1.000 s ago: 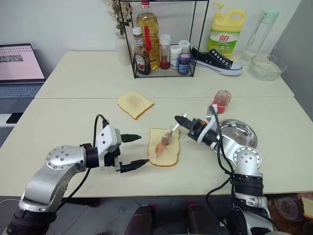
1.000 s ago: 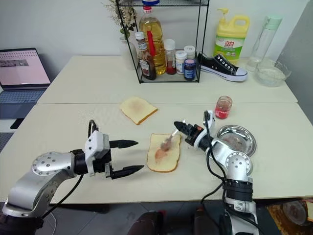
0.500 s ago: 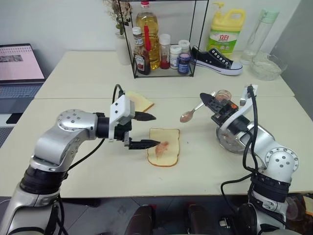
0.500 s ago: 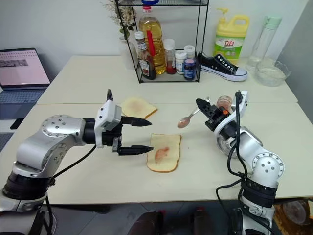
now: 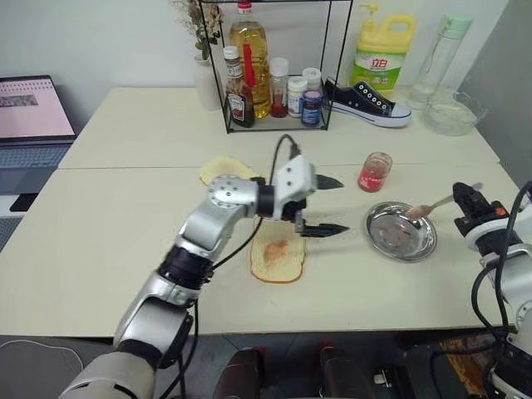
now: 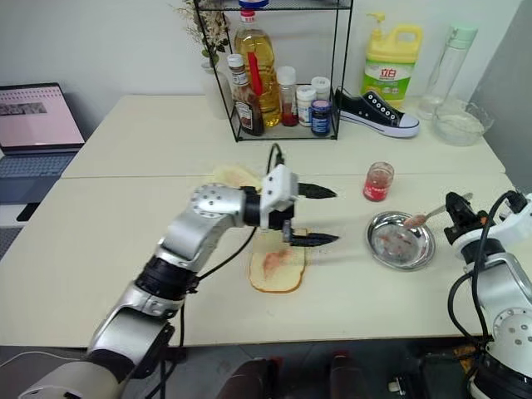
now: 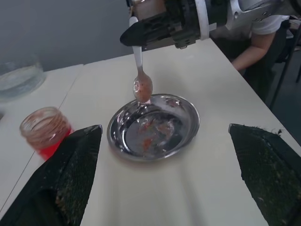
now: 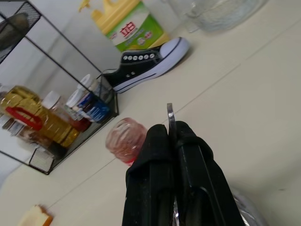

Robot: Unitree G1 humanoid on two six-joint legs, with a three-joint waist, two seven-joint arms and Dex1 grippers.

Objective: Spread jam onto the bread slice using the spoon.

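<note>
Moved since earlier: right gripper (image 6: 453, 208), clamped on spoon (image 5: 426, 209), from bread slice (image 5: 278, 254) to over metal dish (image 5: 401, 232); left gripper (image 5: 326, 204) gaping above bread; spreading judged done, next lower and release spoon.

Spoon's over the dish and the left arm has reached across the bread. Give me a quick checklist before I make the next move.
1. Spoon gripped: ok, the right gripper is shut on its handle.
2. Spoon bowl over the metal dish: ok.
3. Jam on the bread slice: ok, red smear at its centre.
4. Left gripper free: ok, fingers open, holding nothing.
5. Bread unobstructed: not ok, the left gripper hangs over its far end.
6. Jam jar upright: ok.
</note>
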